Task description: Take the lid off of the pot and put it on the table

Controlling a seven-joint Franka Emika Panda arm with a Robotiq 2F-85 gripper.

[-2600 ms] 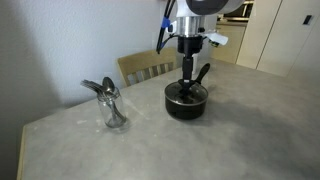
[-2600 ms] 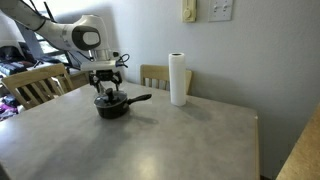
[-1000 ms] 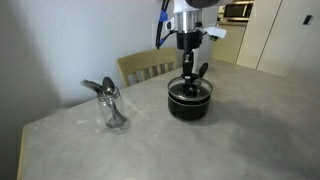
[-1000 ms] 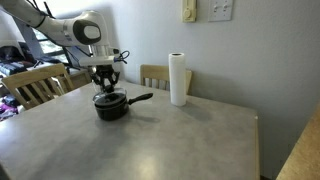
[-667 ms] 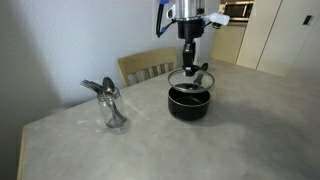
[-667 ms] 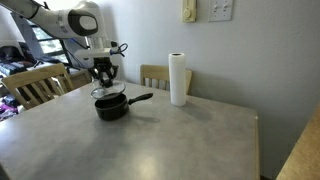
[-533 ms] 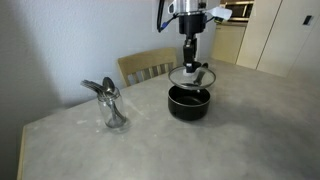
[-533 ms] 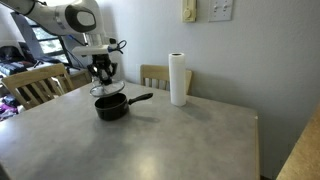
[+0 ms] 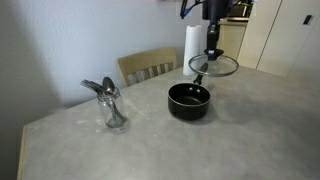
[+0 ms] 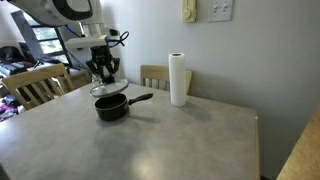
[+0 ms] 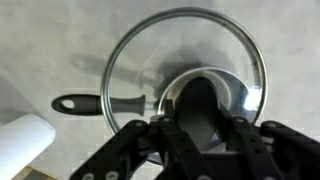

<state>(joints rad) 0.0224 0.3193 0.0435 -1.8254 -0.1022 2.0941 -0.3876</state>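
My gripper (image 9: 213,54) is shut on the knob of the lid (image 9: 214,67), a round glass disc with a silver rim. It holds the lid level in the air, above and a little behind the pot (image 9: 188,100). The small black pot stands open on the grey speckled table (image 9: 250,130), its long handle (image 10: 140,98) sticking out. In an exterior view the lid (image 10: 107,89) hangs just over the pot (image 10: 111,107) under the gripper (image 10: 103,74). In the wrist view I look down through the lid (image 11: 150,55) at the pot's handle (image 11: 78,103). The knob shows between the fingers.
A clear glass jar with metal spoons (image 9: 112,105) stands near the table's corner. A white paper towel roll (image 10: 178,79) stands upright near the back edge. Wooden chairs (image 10: 35,86) (image 9: 150,65) sit against the table's sides. A wall rises close behind.
The gripper has lifted the lid off the pot and carried it up and sideways, away from the jar. The pot now stands uncovered and has not moved.
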